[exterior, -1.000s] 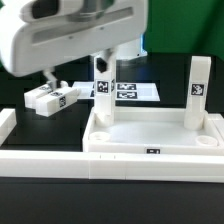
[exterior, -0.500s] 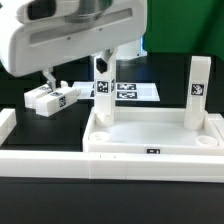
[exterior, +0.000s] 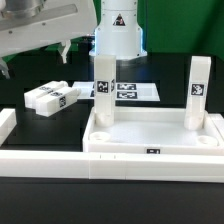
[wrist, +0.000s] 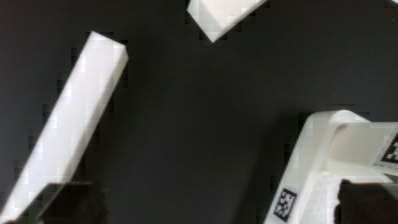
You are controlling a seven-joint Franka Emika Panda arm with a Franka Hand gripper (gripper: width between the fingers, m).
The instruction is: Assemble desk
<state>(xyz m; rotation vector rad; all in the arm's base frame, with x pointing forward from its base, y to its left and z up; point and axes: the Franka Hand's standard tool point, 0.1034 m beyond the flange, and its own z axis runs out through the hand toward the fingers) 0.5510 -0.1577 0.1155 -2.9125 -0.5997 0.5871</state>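
The white tray-like tabletop (exterior: 150,137) lies in the middle with two white legs standing upright in its far corner sockets, one on the exterior view's left (exterior: 103,88) and one on its right (exterior: 197,88). Two loose legs (exterior: 50,98) with tags lie side by side on the black table to the left. My gripper (exterior: 35,60) hangs above them, open and empty. In the wrist view my gripper (wrist: 217,205) is spread wide, with a tagged loose leg (wrist: 329,165) by one fingertip (wrist: 370,200).
The marker board (exterior: 130,91) lies flat behind the tabletop. White border bars run along the front (exterior: 45,165) and the left edge (exterior: 6,122). The wrist view shows a long white bar (wrist: 80,125) and a white corner (wrist: 222,15).
My gripper has moved sideways toward the exterior view's left. The loose legs and the tabletop have not moved.
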